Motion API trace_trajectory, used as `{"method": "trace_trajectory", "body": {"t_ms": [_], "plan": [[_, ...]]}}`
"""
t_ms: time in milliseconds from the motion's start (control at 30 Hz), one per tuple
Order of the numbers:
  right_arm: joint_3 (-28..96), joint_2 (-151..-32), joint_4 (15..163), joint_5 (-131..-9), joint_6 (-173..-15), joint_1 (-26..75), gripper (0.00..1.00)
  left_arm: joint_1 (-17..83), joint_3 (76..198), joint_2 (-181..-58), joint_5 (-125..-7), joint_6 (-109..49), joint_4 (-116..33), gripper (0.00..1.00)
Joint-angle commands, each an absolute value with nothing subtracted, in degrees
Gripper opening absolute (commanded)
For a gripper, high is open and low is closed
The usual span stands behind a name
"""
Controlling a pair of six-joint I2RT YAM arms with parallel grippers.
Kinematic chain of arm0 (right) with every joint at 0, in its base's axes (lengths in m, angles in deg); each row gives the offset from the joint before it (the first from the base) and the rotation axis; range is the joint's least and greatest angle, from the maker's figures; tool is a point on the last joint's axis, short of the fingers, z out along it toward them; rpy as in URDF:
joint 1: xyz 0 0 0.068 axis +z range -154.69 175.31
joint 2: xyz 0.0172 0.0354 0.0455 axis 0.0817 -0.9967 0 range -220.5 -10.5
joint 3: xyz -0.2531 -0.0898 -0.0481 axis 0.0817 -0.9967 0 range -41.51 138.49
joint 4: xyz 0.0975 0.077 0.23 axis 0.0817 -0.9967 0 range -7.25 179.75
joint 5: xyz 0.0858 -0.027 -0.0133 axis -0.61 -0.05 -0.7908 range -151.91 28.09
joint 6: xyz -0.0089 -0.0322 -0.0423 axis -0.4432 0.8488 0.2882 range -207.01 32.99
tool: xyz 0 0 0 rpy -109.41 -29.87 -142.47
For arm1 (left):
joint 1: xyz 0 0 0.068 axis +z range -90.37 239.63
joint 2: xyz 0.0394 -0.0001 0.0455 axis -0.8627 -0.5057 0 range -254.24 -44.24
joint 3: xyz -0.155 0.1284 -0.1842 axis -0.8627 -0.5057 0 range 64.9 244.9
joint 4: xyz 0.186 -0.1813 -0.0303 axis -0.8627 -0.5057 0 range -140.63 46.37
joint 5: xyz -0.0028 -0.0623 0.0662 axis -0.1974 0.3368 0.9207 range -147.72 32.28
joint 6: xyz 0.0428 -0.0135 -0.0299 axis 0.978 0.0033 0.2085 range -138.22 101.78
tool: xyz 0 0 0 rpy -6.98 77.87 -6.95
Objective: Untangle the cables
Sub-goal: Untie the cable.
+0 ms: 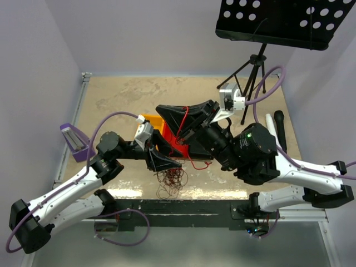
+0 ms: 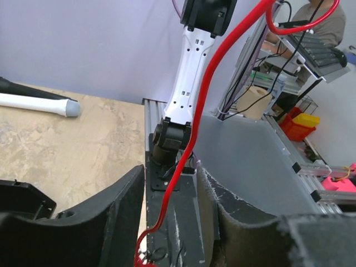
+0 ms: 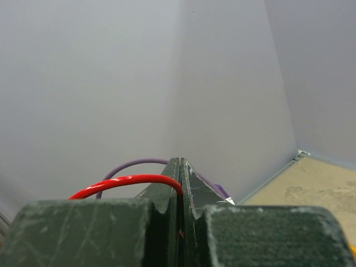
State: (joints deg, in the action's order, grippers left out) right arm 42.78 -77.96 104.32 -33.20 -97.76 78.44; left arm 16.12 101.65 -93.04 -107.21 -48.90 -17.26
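The cables show as a red wire point(image 1: 179, 138) hanging from my right gripper, and a snarl of thin dark brown strands point(image 1: 171, 182) lying at the table's near edge. My right gripper point(image 1: 167, 111) is raised above the table, shut on the red wire point(image 3: 128, 181), which arcs out to the left of the closed tips point(image 3: 179, 167). My left gripper point(image 1: 167, 162) is raised too, well above the snarl. In the left wrist view the red wire point(image 2: 206, 94) runs up between the spread fingers point(image 2: 119, 206) without being pinched, so the left gripper point(image 2: 172, 222) is open.
An orange bin point(image 1: 151, 119) and a red bin point(image 1: 177, 146) sit under the two grippers. A music stand point(image 1: 278, 22) on a tripod point(image 1: 253, 72) stands at the back right. A white and black tool point(image 1: 276, 125) lies at the right, and a purple holder point(image 1: 72, 139) hangs at the left edge.
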Motion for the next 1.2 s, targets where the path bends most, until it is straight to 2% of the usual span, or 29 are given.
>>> {"method": "trace_trajectory", "body": {"t_ms": [0, 200, 500, 1167], "plan": [[47.3, -78.6, 107.3, -34.5, -95.6, 78.4, 0.00, 16.5, 100.1, -91.7, -109.0, -49.6, -14.5, 0.42], [51.4, -81.4, 108.5, -35.4, -94.5, 78.4, 0.00, 16.5, 97.0, -91.3, -108.6, -46.0, -13.6, 0.29], [61.4, -85.7, 107.3, -35.2, -90.5, 78.3, 0.00, 16.6, 94.3, -89.8, -106.9, -39.4, -19.5, 0.20], [79.6, -85.6, 104.5, -31.1, -79.5, 78.4, 0.00, 17.0, 88.2, -87.5, -106.8, -26.1, -25.5, 0.14]]}}
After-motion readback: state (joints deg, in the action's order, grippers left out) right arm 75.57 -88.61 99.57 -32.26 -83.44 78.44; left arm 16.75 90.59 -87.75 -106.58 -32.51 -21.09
